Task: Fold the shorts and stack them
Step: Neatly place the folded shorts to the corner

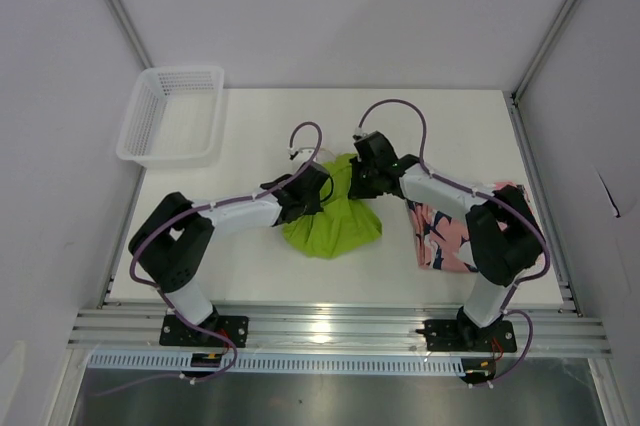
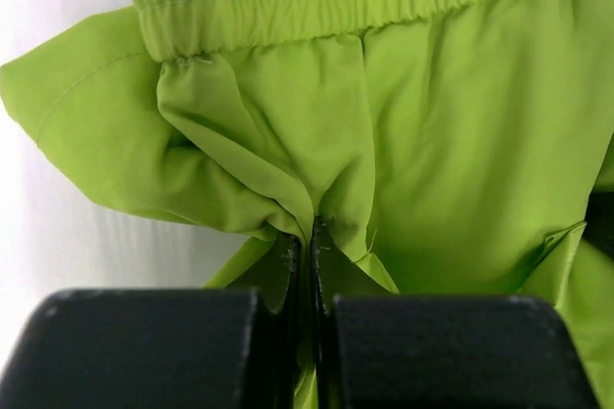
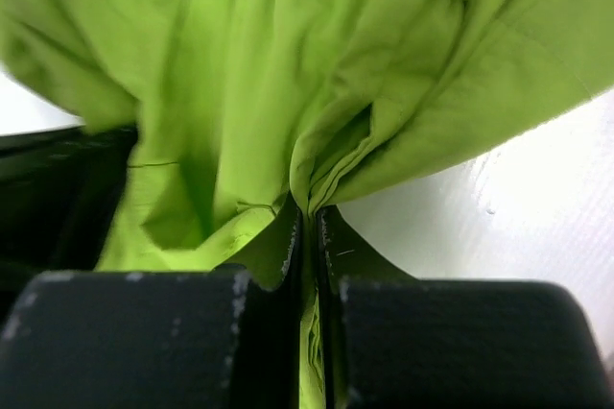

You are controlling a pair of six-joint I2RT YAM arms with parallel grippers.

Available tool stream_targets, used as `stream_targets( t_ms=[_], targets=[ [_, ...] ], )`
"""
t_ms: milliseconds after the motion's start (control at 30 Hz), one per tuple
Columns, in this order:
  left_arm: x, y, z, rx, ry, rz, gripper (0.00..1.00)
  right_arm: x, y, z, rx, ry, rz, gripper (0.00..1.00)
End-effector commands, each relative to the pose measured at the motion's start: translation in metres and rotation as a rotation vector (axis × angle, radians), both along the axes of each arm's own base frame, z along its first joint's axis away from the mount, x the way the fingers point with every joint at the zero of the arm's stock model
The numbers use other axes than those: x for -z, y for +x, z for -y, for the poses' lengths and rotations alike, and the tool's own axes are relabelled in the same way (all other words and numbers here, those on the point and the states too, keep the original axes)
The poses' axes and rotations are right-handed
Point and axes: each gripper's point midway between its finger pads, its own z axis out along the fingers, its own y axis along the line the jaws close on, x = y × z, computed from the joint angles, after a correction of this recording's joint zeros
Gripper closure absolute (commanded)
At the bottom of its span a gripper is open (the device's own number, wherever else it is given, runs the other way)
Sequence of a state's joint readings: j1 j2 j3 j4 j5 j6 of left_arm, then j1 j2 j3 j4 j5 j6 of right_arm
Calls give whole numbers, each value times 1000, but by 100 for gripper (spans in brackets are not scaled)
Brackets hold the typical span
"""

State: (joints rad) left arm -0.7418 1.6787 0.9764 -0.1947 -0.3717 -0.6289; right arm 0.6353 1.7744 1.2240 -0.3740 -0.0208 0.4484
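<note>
- An aluminium rail [image 1: 330, 324] runs along the near edge and carries both bases. The left arm [image 1: 180, 246] is bolted at its left and the right arm [image 1: 500, 236] at its right.
- Each arm rises from its base to a bent elbow pushed out to its own side. Each forearm then slants inward and away, toward the middle of the white table [image 1: 260, 136].
- The coral-pink shorts [image 1: 445, 231] lie flat on the table's right side, just beyond the right elbow. The elbow and forearm hide part of them, and no gripper touches them.
- The lime-green shorts [image 1: 335, 231] sit bunched at the middle of the table, between the two forearms. Their near part spreads toward the rail and their far part is gathered up at the grippers.
- The left gripper [image 1: 305, 194] is at the far left of the green cloth, its jaws pressed together on a pinched fold. In its wrist view the fold runs straight into the slit between the fingers, with the elastic waistband across the top beyond.
- The right gripper [image 1: 365, 178] is at the far right of the same shorts, jaws likewise clamped on a fold. Its wrist view shows creased green cloth fanning out from the pinch.
- The two grippers face each other, near but apart, with green cloth between them.
- A white mesh basket [image 1: 170, 111] stands at the far left corner, well apart from both pairs of shorts.
</note>
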Motion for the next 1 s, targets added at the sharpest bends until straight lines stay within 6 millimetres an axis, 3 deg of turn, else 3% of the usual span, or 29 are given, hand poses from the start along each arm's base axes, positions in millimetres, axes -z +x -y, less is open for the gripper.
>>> stream_targets(
  t_ms=[0,67,233,433,700,733,833,867,967],
  targets=[
    [-42,5,37,27,-142,89,100,-50,6,0,18,124,75,100],
    [-53,4,48,41,-175,111,100,-61,6,9,33,155,78,100],
    [-71,5,75,61,-218,145,100,-69,11,52,120,148,68,100],
    [-97,-2,133,144,-268,178,100,-75,-2,114,245,125,50,100],
    [-135,-26,211,298,-355,204,100,-105,-28,193,447,98,97,100],
    [-130,-31,223,324,-362,190,100,-109,-30,208,493,120,100,100],
    [-125,-38,249,366,-393,187,100,-114,-37,224,526,159,101,100],
    [-125,-41,255,377,-403,192,100,-113,-38,245,589,158,102,100],
    [-126,-49,279,411,-434,210,100,-115,-43,276,666,148,111,100]
  ],
)
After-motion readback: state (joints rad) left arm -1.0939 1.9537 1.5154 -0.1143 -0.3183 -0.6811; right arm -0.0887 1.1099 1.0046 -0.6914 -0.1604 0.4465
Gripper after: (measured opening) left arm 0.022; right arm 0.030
